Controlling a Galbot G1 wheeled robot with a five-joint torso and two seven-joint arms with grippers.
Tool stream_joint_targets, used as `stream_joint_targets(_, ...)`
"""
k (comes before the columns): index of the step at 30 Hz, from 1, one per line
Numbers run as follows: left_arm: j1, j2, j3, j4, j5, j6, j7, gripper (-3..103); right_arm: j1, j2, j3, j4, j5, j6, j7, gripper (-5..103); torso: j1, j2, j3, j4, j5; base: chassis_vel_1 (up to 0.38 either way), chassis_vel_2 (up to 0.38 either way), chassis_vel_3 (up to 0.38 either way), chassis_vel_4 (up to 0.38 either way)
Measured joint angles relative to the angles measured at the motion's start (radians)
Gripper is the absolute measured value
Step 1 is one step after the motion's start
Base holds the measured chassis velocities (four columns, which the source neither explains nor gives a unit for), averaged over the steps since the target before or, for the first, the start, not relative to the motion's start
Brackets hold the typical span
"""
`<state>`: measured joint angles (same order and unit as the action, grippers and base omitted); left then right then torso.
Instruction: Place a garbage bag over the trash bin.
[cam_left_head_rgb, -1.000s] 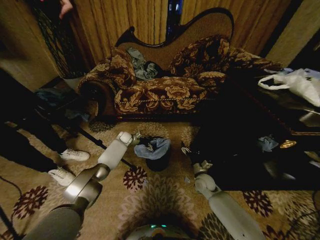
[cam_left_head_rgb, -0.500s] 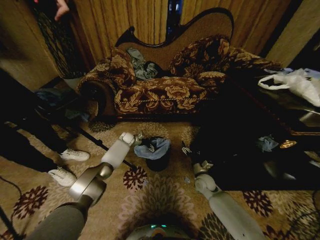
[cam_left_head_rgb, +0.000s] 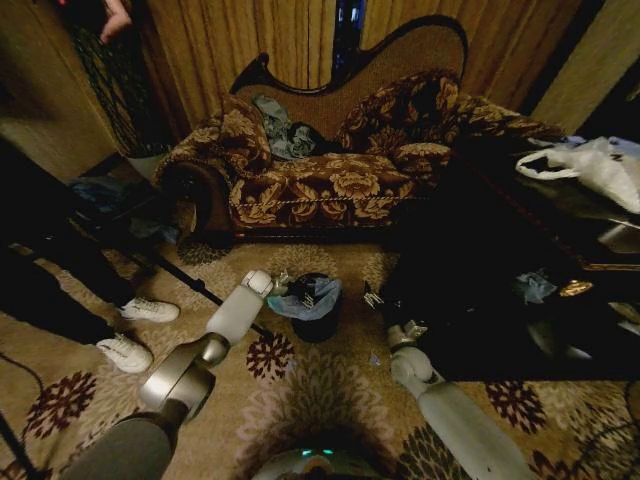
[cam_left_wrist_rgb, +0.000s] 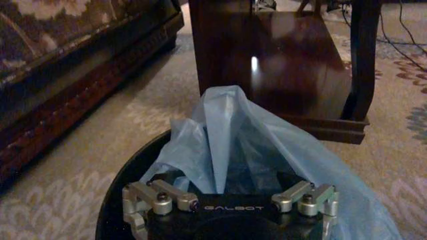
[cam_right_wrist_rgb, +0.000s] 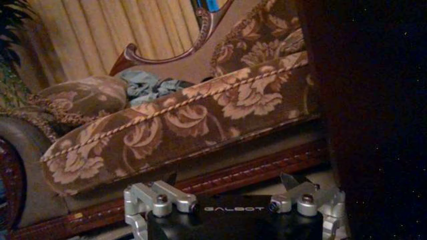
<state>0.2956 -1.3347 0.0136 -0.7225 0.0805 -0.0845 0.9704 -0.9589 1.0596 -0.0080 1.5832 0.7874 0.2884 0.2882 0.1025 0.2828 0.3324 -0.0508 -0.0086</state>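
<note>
Since the earlier frame the left gripper (cam_left_head_rgb: 287, 288) has advanced onto the trash bin (cam_left_head_rgb: 318, 322) — fingers open at the garbage bag (cam_left_head_rgb: 312, 298), which is bunched over the bin's rim, before the sofa (cam_left_head_rgb: 330, 170). Right gripper (cam_left_head_rgb: 372, 297) hangs beside the bin — fingers apart.

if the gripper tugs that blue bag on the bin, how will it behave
The garbage bag probably stays floppy: it peaks and folds over the trash bin. Its slight gloss suggests thin film that may slip. Likely very light, so it should follow the left gripper easily.
</note>
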Motion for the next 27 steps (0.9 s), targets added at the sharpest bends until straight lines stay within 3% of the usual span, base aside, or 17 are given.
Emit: stream_joint_targets(27, 0.112, 0.004, -0.002, -0.157, -0.075, 0.031, -0.027, 100, 0.003, 0.038, -0.049, -0.002, -0.068, -0.005, 0.007, 100, 0.000, 0.000, 0.000, -0.0002, -0.0001, 0.000, 0.000, 0.000, 0.000)
